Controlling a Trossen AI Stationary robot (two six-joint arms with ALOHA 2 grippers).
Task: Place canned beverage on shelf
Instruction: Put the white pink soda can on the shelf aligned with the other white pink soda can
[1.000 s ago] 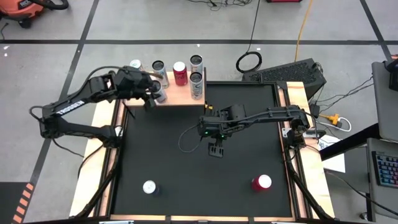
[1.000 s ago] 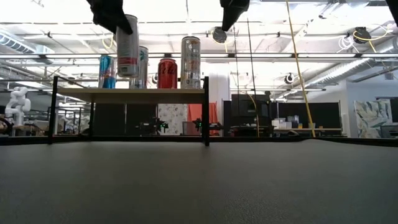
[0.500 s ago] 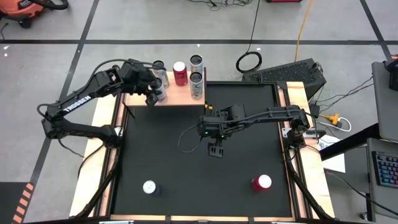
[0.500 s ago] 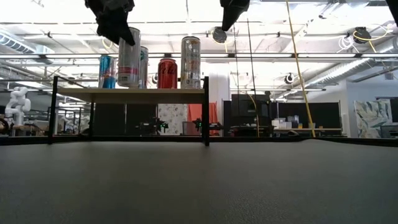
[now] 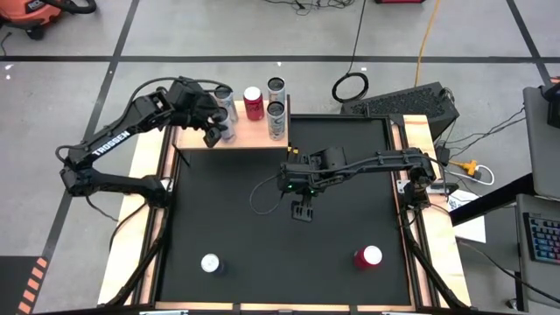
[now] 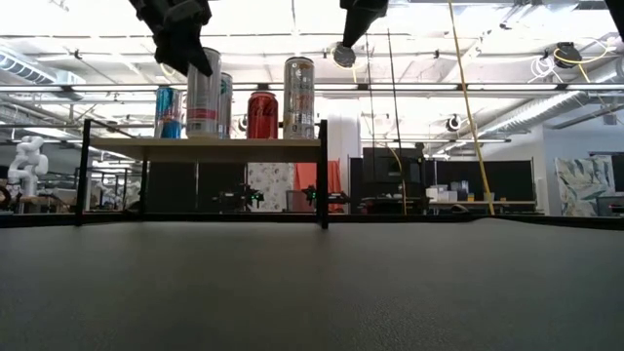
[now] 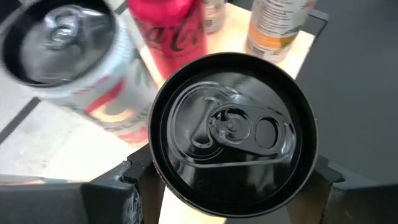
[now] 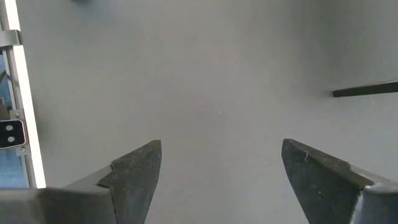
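Step in hand: you are setting a can down on the shelf (image 5: pixel 249 137); judging by the low view, its base has reached the board or sits just above it.
Left gripper (image 5: pixel 216 130): over the shelf's left part, its fingers (image 7: pixel 127 180) part-open around the silver can (image 6: pixel 203 93), one on each side just under the rim.
Can's place: it stands upright among the others on the shelf, a blue can (image 6: pixel 167 111) to its left, a red can (image 6: pixel 261 114) and a tall silver can (image 6: pixel 298 97) to its right.
Right gripper (image 5: pixel 303 210): waiting above the middle of the tabletop (image 5: pixel 341 227), fingers wide apart and holding nothing.
Next move: confirm the can rests flat, then spread the left fingers and lift straight up; the neighbours stand close, so any sideways drift could knock one over.
Still to place: a silver-topped can (image 5: pixel 210 262) near left and a red can (image 5: pixel 367 256) near right stand on the tabletop.
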